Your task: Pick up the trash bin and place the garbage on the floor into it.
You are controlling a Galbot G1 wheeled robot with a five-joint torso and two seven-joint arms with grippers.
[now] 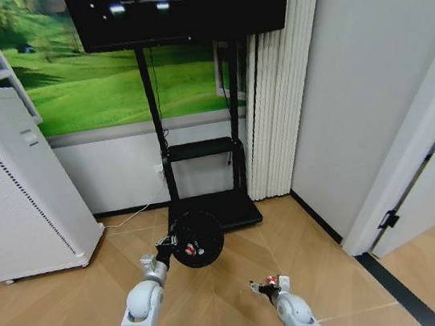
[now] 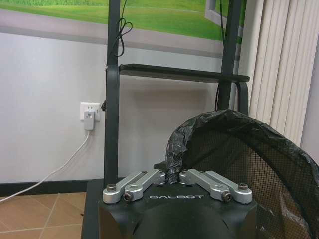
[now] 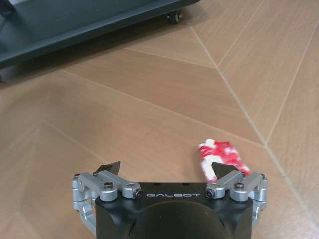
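My left gripper (image 1: 168,247) holds the trash bin (image 1: 197,238), a black mesh basket, tipped so its mouth faces me above the floor (image 1: 222,308). In the left wrist view the left gripper (image 2: 172,175) is shut on the black liner at the trash bin's (image 2: 244,154) rim. A small white and red bit shows inside the bin. My right gripper (image 1: 267,286) hangs low over the floor (image 3: 149,84). In its wrist view the right gripper (image 3: 165,168) is open, and a piece of garbage, a white-red crumpled wrapper (image 3: 222,152), lies on the parquet at one fingertip (image 3: 218,168).
A black TV stand (image 1: 207,205) on a wheeled base stands right behind the bin. A white perforated cabinet (image 1: 10,184) is at the left. Pleated blinds (image 1: 279,81), a wall and a door frame (image 1: 414,176) close the right. A plugged cable (image 2: 89,117) runs down the wall.
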